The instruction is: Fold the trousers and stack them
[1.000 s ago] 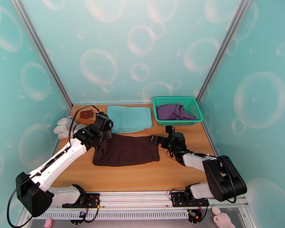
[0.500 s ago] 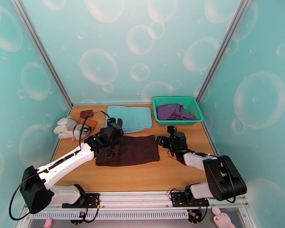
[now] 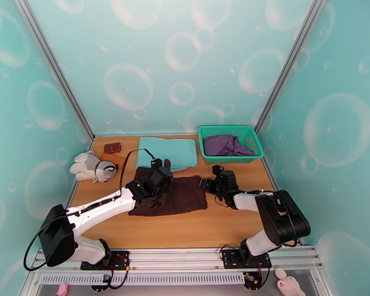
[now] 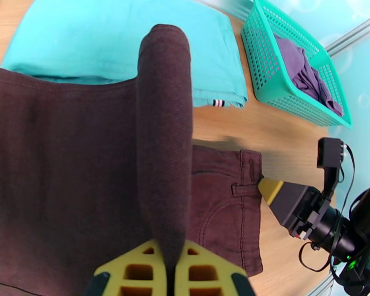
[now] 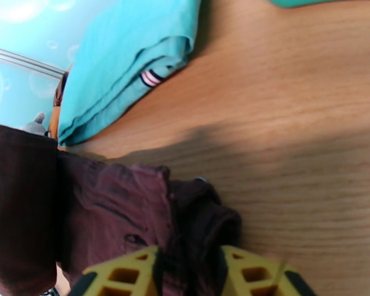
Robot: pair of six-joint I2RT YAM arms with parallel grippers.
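The dark brown trousers [image 3: 187, 196] lie flat in the middle of the table, partly folded. My left gripper [image 3: 163, 172] hovers over their middle and is shut on a raised flap of the cloth; in the left wrist view this flap stands up as a long brown band from between the yellow fingers [image 4: 135, 267]. My right gripper [image 3: 204, 184] sits low at the trousers' right end, by the waistband [image 4: 244, 186]. In the right wrist view bunched brown cloth [image 5: 111, 203] is pinched between its yellow fingers [image 5: 254, 272].
A folded light teal cloth [image 3: 167, 153] lies just behind the trousers. At the back right stands a green basket [image 3: 229, 129] holding a purple garment [image 3: 225, 144]. A plush toy [image 3: 91, 166] and a small brown object [image 3: 112, 147] sit at the back left.
My left gripper has carried the trousers' left end rightwards over the rest of the cloth. My right gripper has closed from wide open onto the waistband edge.
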